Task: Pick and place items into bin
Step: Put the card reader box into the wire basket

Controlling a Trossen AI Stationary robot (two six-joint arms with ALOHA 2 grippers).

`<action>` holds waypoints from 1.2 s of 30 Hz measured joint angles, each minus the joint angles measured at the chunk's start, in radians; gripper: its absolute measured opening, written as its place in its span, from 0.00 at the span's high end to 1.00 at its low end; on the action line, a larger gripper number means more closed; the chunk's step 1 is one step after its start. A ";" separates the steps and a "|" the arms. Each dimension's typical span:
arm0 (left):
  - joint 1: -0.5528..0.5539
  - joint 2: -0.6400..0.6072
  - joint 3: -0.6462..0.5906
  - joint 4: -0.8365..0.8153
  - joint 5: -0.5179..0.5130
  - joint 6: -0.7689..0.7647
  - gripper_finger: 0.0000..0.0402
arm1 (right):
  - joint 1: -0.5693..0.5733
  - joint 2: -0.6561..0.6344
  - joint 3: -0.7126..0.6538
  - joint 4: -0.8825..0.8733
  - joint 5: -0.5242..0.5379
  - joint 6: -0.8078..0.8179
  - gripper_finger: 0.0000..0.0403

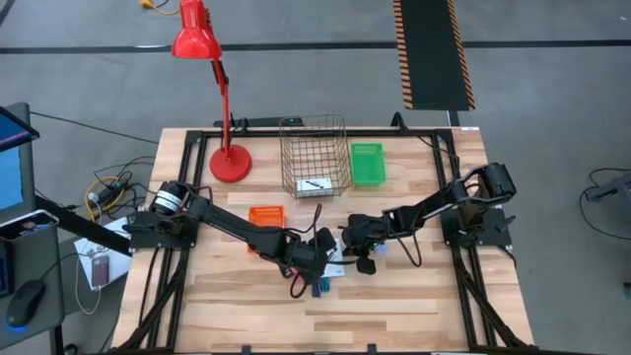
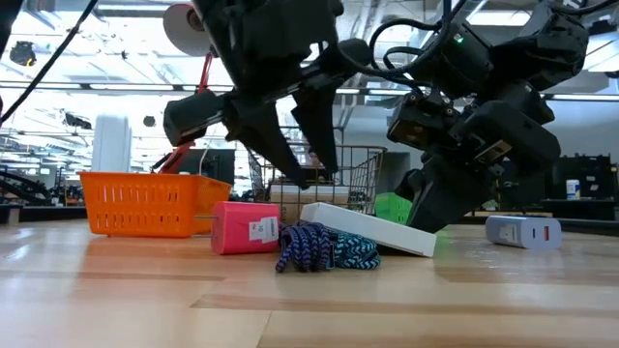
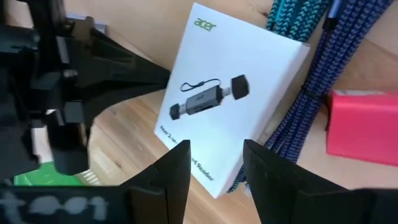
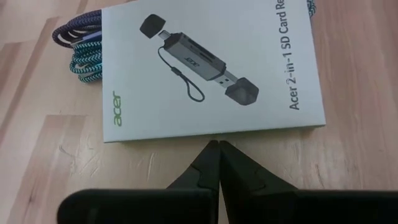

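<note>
**Both grippers meet at a white Acer card-reader box**

A flat white box (image 4: 211,68) lies mid-table, propped at a tilt on a bundle of braided blue and teal cables (image 2: 317,247). Its face shows a green "acer" logo, a picture of a grey card reader with a lanyard, and the words "Acer 2-in-1 SD Card Re…", cut off by the frame edge.

The left gripper (image 3: 214,163) hangs over the box's near edge, its fingers (image 3: 173,171) partly open with nothing between them. The right gripper (image 4: 217,155) has its fingertips pressed fully together, tip at the box's long edge, holding nothing.

A pink box (image 2: 245,227) with a small white label, writing too small to read, sits at about 9 o'clock of the cables, touching them.

From the white box, the wire basket (image 1: 314,156) stands near 12 o'clock with a white card (image 1: 314,184) inside; the green bin (image 1: 367,164) lies at 1 o'clock, the orange basket (image 1: 265,215) at 10 o'clock, the red desk lamp (image 1: 209,59) farther at 11 o'clock.
</note>
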 joint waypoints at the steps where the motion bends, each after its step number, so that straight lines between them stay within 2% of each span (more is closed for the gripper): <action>1: 0.001 0.000 -0.004 -0.002 0.003 0.005 0.66 | -0.003 0.000 0.000 0.000 -0.001 0.000 1.00; 15: 0.024 0.000 -0.012 0.008 0.077 0.043 0.66 | -0.004 0.000 0.001 0.003 -0.011 0.000 1.00; 29: 0.028 0.000 -0.013 -0.001 0.077 0.213 0.66 | -0.005 0.000 0.001 0.000 -0.032 -0.001 1.00; 36: 0.028 0.029 -0.014 -0.019 0.079 0.231 0.66 | -0.005 0.000 0.001 0.000 -0.034 -0.021 1.00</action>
